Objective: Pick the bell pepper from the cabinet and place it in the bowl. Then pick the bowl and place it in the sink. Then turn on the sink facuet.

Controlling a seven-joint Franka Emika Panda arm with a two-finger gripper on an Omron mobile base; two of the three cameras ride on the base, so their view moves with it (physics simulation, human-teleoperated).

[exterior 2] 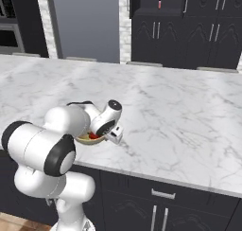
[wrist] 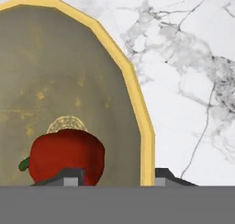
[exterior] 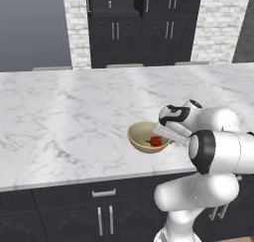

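Two dark fingertips [wrist: 69,176] of the tool [wrist: 114,178] straddle the bowl's [wrist: 69,71] yellow rim at 3 o'clock, one inside, one outside. Whether they pinch it yet cannot be told. Inside sits the pepper [wrist: 66,156].

We see a white marble countertop [exterior: 69,117] with grey veining spanning mid-frame, above black base cabinets [exterior: 64,213] with silver handles. At upper left, a flat grey wall panel [exterior: 30,28] meets a whitewashed brick column [exterior: 77,28]; a second brick column [exterior: 218,23] stands upper right.
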